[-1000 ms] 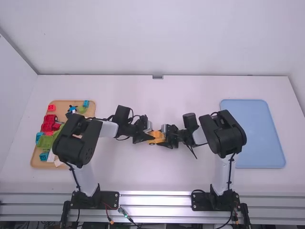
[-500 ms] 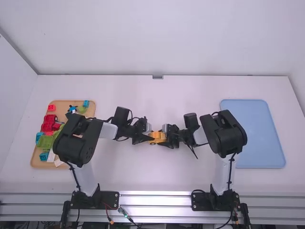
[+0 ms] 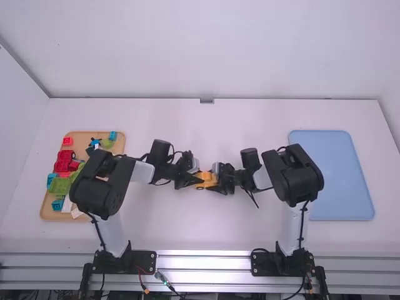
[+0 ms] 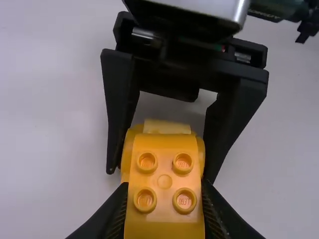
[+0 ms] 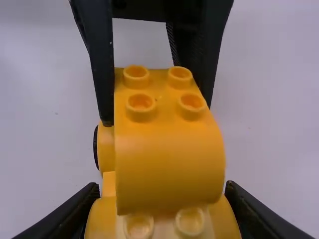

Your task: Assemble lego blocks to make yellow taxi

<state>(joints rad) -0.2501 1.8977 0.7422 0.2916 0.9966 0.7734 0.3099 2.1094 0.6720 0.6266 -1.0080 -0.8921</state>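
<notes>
At your left, one wooden tray [image 3: 85, 136] holds loose blocks [image 3: 64, 161], at least three of them teal; over mid-table [image 3: 200, 231], your left gripper [image 4: 164, 188] is part-closed, snug on one yellow top block [image 5: 169, 159]; your right gripper [image 5: 162, 186] likewise clasps one yellow wheeled base [image 5: 99, 219]; both should be light, stiff, slightly slick; take their flat sides; rightmost, one blue tray [image 3: 334, 175].

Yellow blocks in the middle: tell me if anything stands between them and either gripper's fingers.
Nothing visible does. The left gripper has its fingers against the studded upper block, the right gripper against the lower yellow piece beneath it.
</notes>
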